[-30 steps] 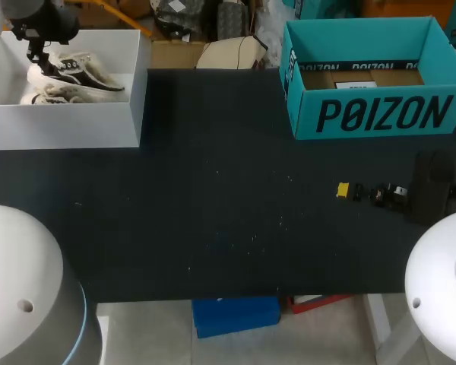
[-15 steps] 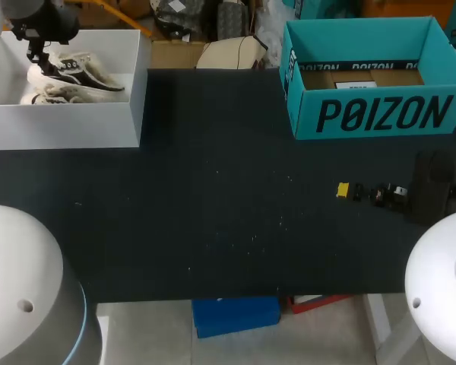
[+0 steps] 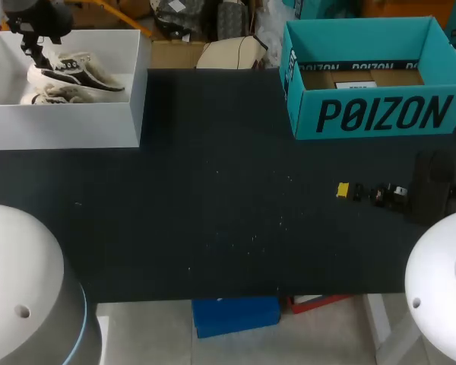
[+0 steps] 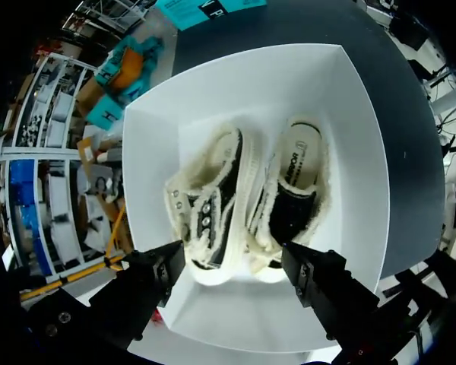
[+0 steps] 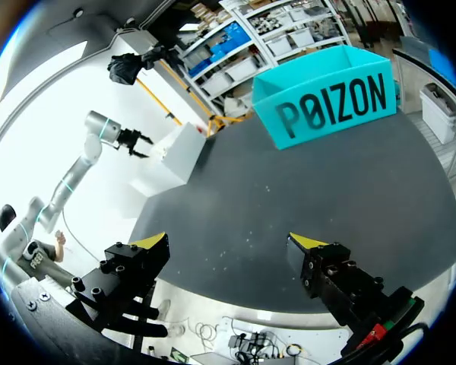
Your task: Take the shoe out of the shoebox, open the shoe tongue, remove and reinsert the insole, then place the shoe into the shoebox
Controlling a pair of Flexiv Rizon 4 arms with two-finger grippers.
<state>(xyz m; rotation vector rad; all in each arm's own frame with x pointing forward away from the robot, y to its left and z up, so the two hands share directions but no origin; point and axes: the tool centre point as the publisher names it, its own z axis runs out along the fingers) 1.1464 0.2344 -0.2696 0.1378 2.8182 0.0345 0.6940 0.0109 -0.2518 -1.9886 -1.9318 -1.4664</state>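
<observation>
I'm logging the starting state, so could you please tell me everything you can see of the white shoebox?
The white shoebox is an open, lidless rectangular box, cardboard by its look, standing flat on the dark table at its far left corner. Two cream, fleecy shoes with black uppers lie inside, side by side. The left gripper hangs above it, jaws open, seemingly touching nothing.

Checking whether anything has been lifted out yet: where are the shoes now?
Head view: the shoes lie side by side inside the white shoebox at the far left corner of the table, under the open left gripper.
</observation>
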